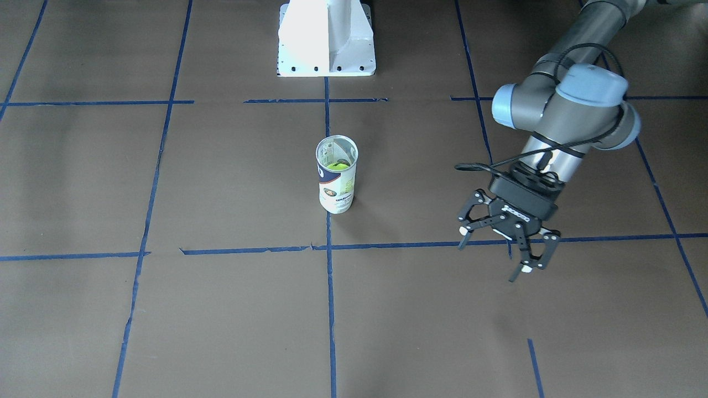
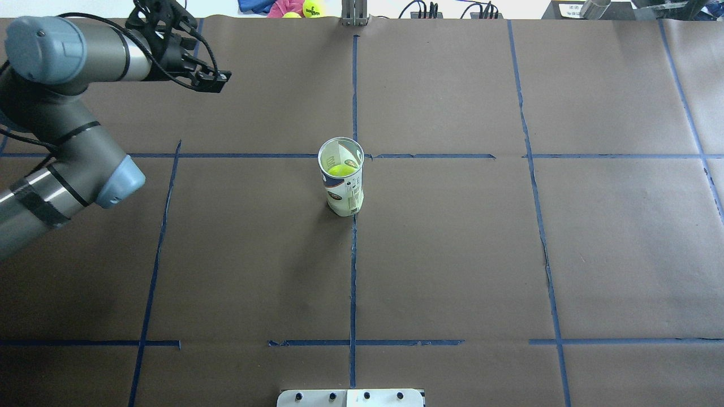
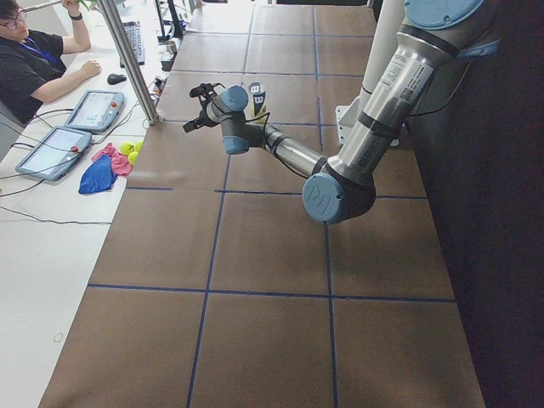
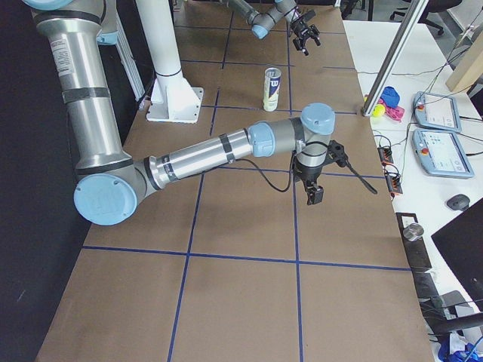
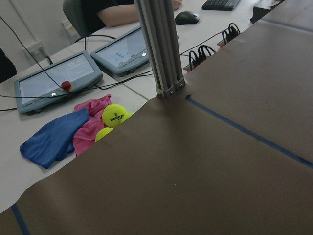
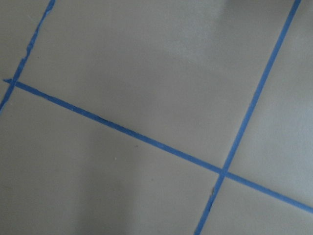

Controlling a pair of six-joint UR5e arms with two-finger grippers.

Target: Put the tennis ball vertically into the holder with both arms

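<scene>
The holder [image 1: 337,176] stands upright at the table's middle, mouth up, and it also shows in the overhead view [image 2: 341,176]. A yellow-green tennis ball [image 1: 338,165] lies inside it, below the rim [image 2: 341,169]. My left gripper [image 1: 491,258] is open and empty, hovering well off to the holder's side toward the operators' edge, and it sits at the top left of the overhead view [image 2: 164,8]. My right gripper [image 4: 313,197] shows only in the exterior right view, high over the table away from the holder. I cannot tell if it is open or shut.
The white pedestal base [image 1: 326,38] stands at the robot's edge. Beyond the far edge are a metal post [image 5: 159,49], spare tennis balls [image 5: 114,115] on pink and blue cloths, tablets and an operator [image 3: 34,64]. Blue tape lines grid the brown table.
</scene>
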